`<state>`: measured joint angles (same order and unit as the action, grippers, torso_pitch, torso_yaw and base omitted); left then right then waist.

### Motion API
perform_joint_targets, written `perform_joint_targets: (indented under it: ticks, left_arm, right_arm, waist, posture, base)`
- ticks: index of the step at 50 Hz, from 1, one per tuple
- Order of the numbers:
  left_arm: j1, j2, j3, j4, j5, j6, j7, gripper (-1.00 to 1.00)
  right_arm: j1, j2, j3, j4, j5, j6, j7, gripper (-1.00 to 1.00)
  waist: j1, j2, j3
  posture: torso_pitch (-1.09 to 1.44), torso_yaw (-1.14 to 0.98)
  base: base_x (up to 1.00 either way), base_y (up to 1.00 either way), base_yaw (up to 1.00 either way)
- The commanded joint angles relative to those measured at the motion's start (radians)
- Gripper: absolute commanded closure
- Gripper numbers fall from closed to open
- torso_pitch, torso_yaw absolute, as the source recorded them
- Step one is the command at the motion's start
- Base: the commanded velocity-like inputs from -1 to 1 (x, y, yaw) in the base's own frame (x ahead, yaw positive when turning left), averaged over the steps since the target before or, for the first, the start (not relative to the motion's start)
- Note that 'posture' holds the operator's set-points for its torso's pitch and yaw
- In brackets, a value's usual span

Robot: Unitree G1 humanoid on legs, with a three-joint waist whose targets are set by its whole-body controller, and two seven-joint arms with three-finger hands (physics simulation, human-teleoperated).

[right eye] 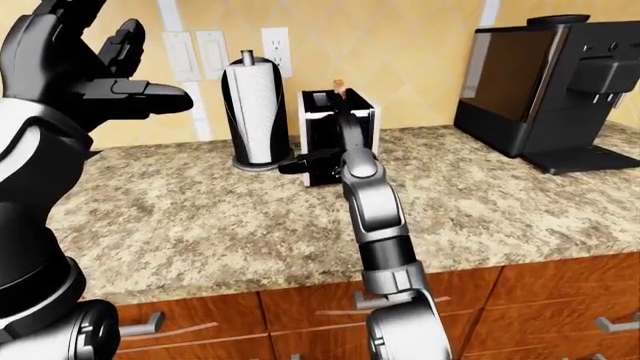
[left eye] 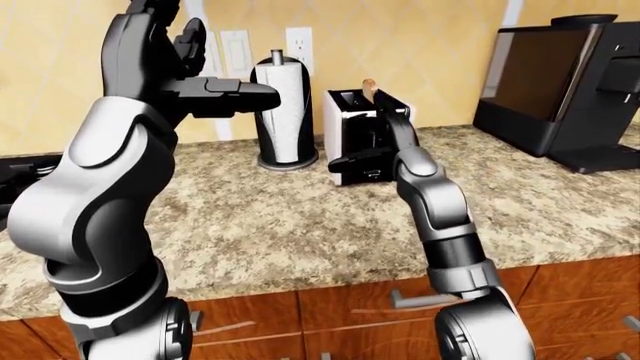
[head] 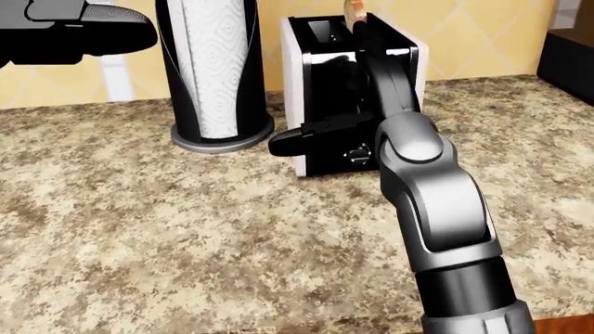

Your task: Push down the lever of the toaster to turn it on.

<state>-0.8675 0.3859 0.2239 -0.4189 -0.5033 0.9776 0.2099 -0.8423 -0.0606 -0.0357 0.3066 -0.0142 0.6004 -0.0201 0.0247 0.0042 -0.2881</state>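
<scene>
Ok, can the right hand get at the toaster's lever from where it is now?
Probably yes. The right hand is already against the toaster's dark face, nothing between them. The lever itself is hidden behind the hand, so contact can't be confirmed. The paper towel holder stands clear to the view's left.

Left hand (right eye: 90,71) raised high, fingers spread; right hand (head: 311,136) extended forward, fingers straight.

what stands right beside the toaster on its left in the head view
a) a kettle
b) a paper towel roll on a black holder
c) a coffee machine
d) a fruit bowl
b: the paper towel roll stands upright in its black holder just left of the toaster in the head view, while the coffee machine sits far off to the right in the left-eye view.
</scene>
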Motion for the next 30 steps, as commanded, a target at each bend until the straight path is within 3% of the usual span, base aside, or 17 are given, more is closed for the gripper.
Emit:
perform_joint_targets:
  ticks: [1,30]
  left_arm:
    - [-0.030,0.010,0.010,-0.013,0.003,-0.025,0.001,-1.00]
    - [-0.032,0.011,0.011,-0.017,-0.003,-0.023,0.009,-1.00]
  right_arm:
    - [-0.037,-0.005,-0.002,-0.035,0.002,-0.034,-0.006,-1.00]
    - [-0.058,-0.017,-0.011,0.141,0.018,-0.141,-0.019,-1.00]
  waist:
    - [0.000,0.002,-0.011]
    - [0.000,0.002,-0.011]
  posture:
    - [-0.43,0.00]
    - [-0.43,0.00]
  base:
    - [0.00,0.00,0.00]
    - [0.00,0.00,0.00]
